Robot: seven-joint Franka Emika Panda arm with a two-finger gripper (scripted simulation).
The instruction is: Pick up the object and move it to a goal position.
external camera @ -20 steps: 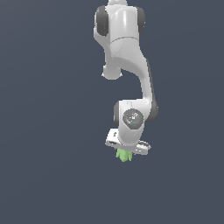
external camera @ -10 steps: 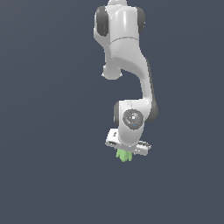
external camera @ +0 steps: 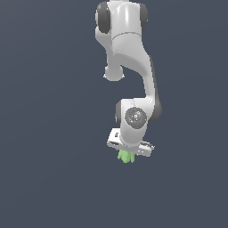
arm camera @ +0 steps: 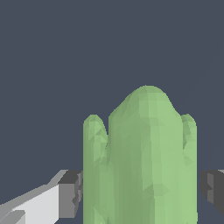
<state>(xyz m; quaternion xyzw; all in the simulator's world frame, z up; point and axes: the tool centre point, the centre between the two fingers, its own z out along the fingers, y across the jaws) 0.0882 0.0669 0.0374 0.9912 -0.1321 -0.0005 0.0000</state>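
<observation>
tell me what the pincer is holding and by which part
The pincer holds the light green lumpy object, its fingers on the two sides of its base.

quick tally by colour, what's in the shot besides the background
light green: 1, the lumpy object between the gripper fingers
white: 1, the robot arm with its gripper
total: 2

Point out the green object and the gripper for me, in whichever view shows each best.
green object (arm camera: 146, 162): wrist view, on its tall middle lobe.
gripper (external camera: 127, 156): exterior view, just under the white hand, where the green lump pokes out.
</observation>
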